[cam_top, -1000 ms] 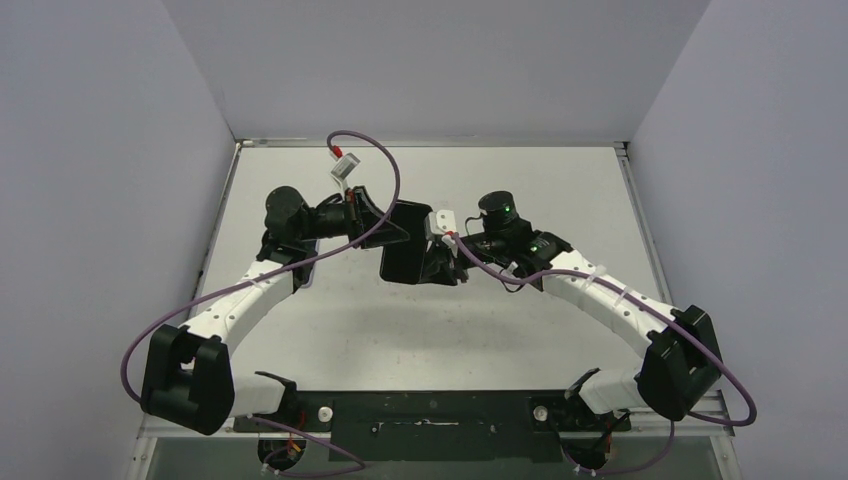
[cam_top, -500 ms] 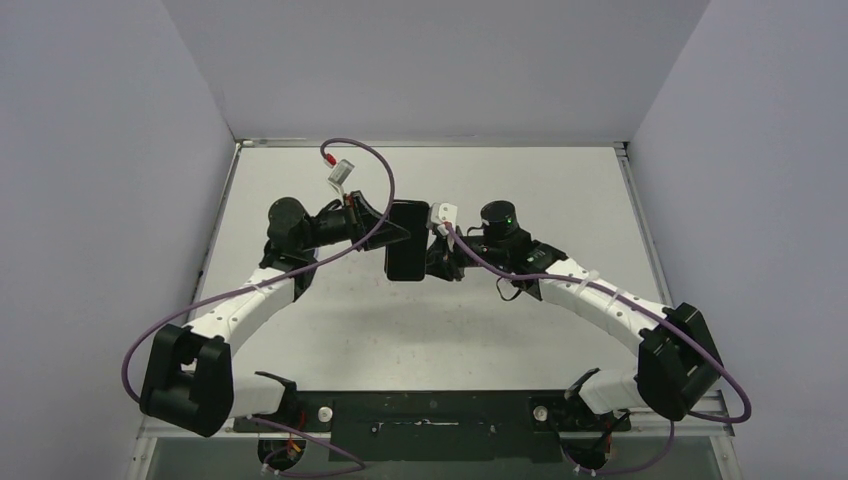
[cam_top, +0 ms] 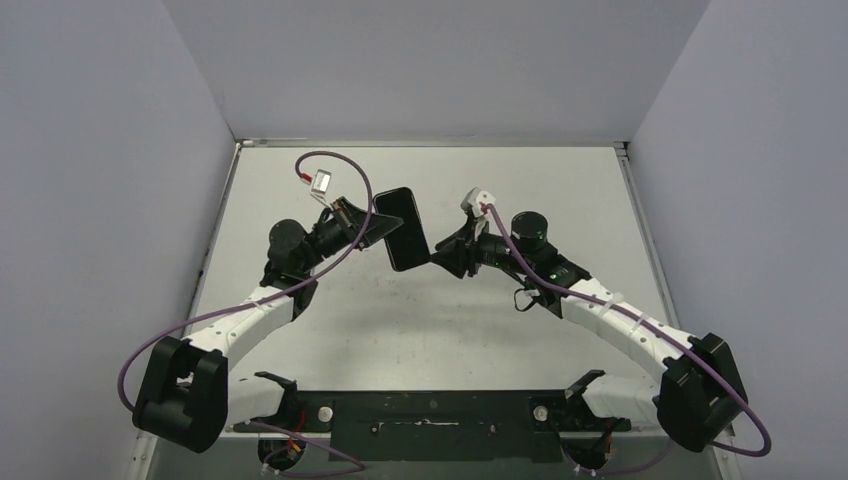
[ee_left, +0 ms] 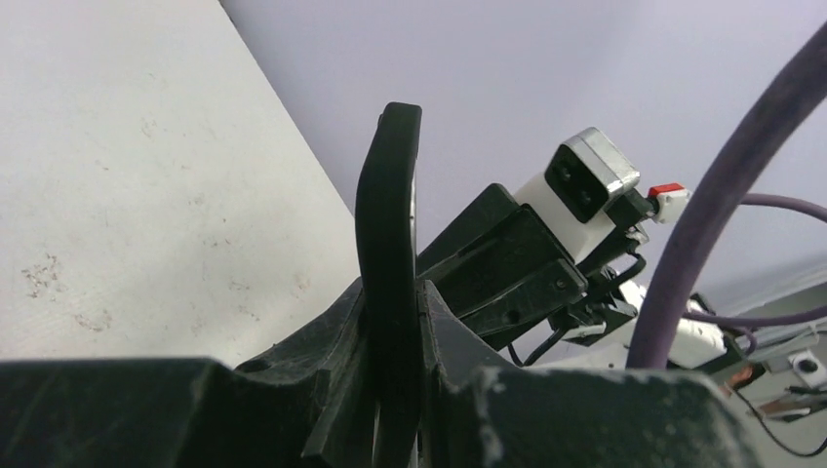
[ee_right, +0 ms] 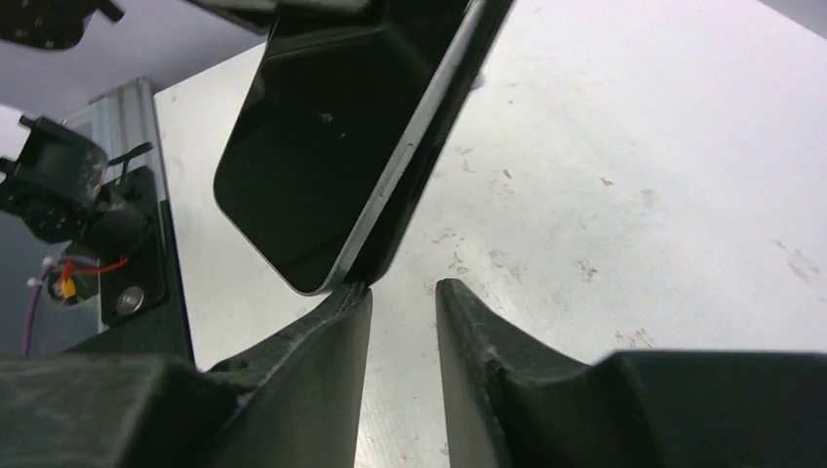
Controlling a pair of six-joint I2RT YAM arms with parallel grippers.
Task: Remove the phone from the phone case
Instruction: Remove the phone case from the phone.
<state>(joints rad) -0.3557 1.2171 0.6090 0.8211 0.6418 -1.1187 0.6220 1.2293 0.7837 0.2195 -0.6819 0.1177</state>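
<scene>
Phone (cam_top: 402, 228) is off the table (cam_top: 520, 170), held in the air above its middle, toward the far half. It is tilted, its top end leaning toward the far-left. It sits in the black case (ee_right: 432, 127). In the right wrist view the case rim runs along the phone's long edge, beside a thin silver side band and a glossy dark face. Cannot tell whether any corner of the case has come loose.

Left gripper (cam_top: 378, 230) is on the phone's left side, clamped onto the cased phone. In the left wrist view the phone shows edge-on and upright, pinched between the two fingers (ee_left: 332, 341).

Right gripper (ee_right: 403, 288) is at the phone's lower right corner. Its jaws stand a narrow gap apart with nothing between them, only bare table seen through the gap. One fingertip (ee_right: 351, 302) touches the phone's bottom corner or sits just under it. The other is clear of the phone.

Behind the phone in the left wrist view is the right arm's wrist camera (ee_left: 585, 180). A purple cable (cam_top: 345, 165) loops just left of the phone's top end.
</scene>
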